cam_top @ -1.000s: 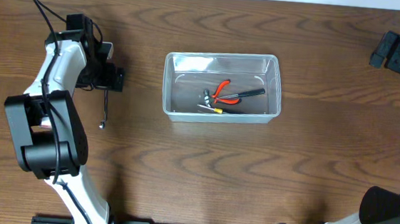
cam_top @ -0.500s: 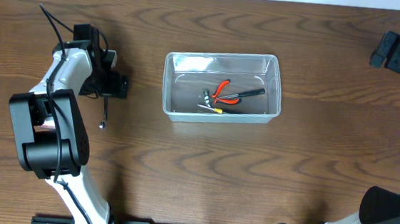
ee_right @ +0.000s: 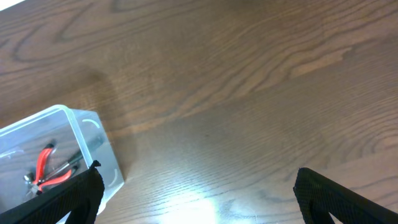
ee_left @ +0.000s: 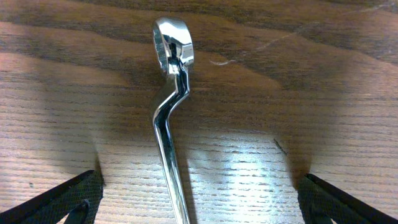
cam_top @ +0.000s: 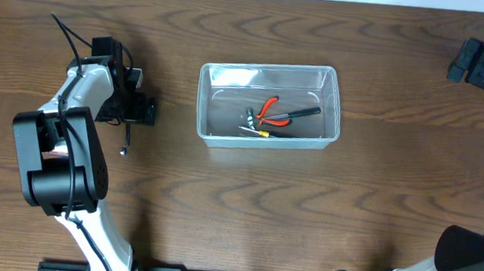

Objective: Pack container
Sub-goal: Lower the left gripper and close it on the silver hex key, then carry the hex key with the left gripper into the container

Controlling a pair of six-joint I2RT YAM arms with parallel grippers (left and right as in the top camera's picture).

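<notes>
Mid pick-up on the left, by the look of it: left gripper (ee_left: 199,190) with jaws spread wide around a wrench (ee_left: 171,124) flat on the tabletop (cam_top: 219,212) (ring end pointing away from the wrist camera). Next up, probably: drop lower, pinch the shaft, carry it right. Centre: clear container (cam_top: 271,69), open side up, long axis running left-right, pliers (cam_top: 270,109) already inside. Far right: right gripper (ee_right: 198,186) well clear, jaws spread, holding nothing.

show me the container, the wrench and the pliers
container (cam_top: 270,68), overhead view, far rim
wrench (ee_left: 168,155), left wrist view, shaft
pliers (cam_top: 269,106), overhead view, red handle
</notes>
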